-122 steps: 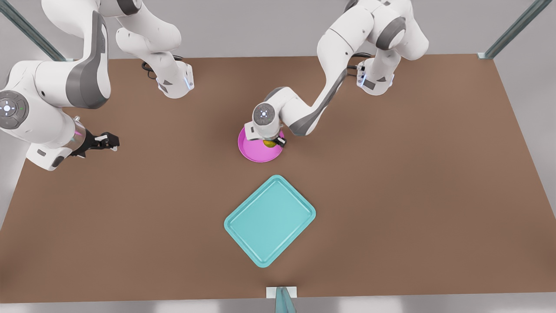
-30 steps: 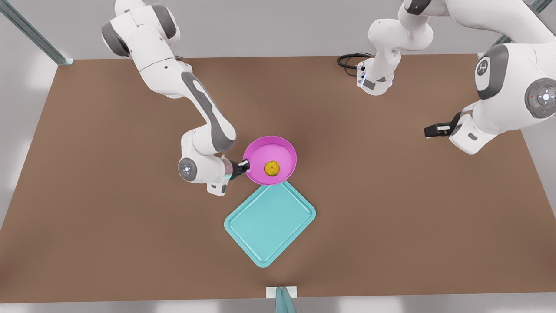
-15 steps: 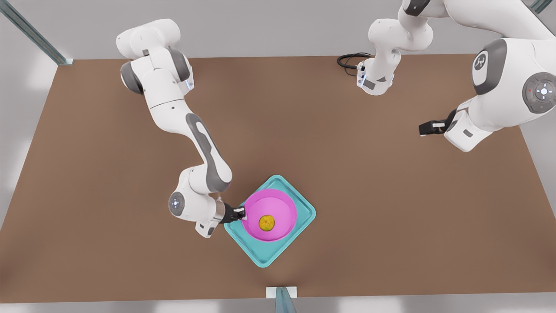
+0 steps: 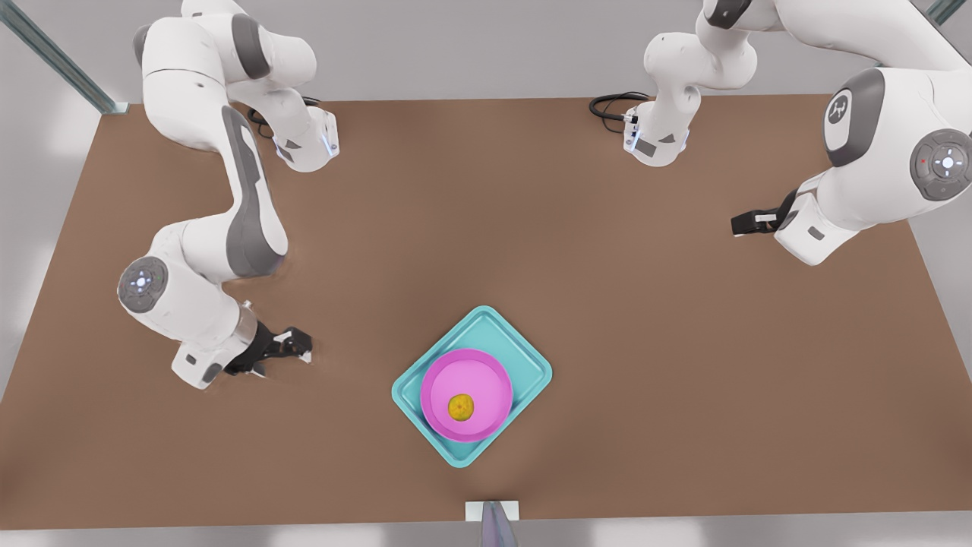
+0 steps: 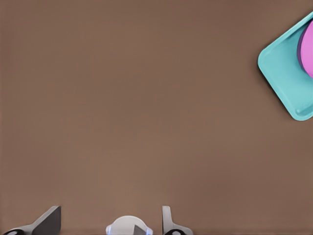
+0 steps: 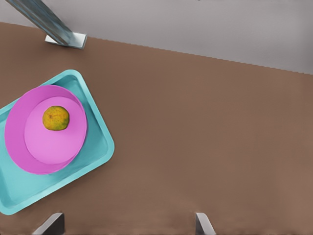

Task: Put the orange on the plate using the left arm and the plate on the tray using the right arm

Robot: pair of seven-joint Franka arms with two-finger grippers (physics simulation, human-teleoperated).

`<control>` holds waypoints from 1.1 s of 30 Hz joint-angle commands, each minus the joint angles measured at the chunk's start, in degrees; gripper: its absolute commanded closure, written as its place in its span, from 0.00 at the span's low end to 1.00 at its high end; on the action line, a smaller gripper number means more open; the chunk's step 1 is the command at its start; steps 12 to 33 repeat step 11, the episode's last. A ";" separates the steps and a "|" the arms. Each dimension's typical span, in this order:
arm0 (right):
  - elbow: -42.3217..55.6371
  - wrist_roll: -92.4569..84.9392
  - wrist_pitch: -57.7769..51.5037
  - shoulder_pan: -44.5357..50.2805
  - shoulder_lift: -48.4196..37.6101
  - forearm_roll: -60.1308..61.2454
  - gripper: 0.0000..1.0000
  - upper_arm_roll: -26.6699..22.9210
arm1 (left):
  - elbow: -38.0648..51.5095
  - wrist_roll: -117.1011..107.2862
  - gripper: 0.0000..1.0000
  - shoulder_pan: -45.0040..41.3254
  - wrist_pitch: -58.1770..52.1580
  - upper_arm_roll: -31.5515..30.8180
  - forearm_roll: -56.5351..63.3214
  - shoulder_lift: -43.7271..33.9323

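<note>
Orange [image 4: 461, 407] sits on plate [image 4: 466, 395], plate on tray [image 4: 524, 357]; right end effector [image 4: 292, 346] released beside it over bench [image 4: 683, 365], left end effector [image 4: 748, 223] released, waiting; retreat clear, don't nudge plate.

We see the small orange [image 4: 461, 407] resting at the middle of the pink plate [image 4: 440, 380], which lies flat inside the teal tray [image 4: 528, 365] on the brown table.
</note>
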 commanded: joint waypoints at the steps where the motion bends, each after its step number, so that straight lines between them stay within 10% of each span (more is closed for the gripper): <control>1: -0.13 -0.81 -21.69 -1.56 -6.16 -11.46 0.00 -0.04 | 0.03 0.54 0.00 -0.02 -0.36 0.01 0.01 -0.06; 6: -4.78 -2.83 -28.11 -3.66 -18.73 -16.03 0.00 0.05 | 0.03 0.37 0.00 -0.10 -0.45 0.01 0.10 -0.06; 33: -4.61 -2.83 -28.37 -3.58 -18.74 -16.03 0.00 0.05 | 0.03 0.46 0.00 -0.10 -0.27 0.01 0.10 0.03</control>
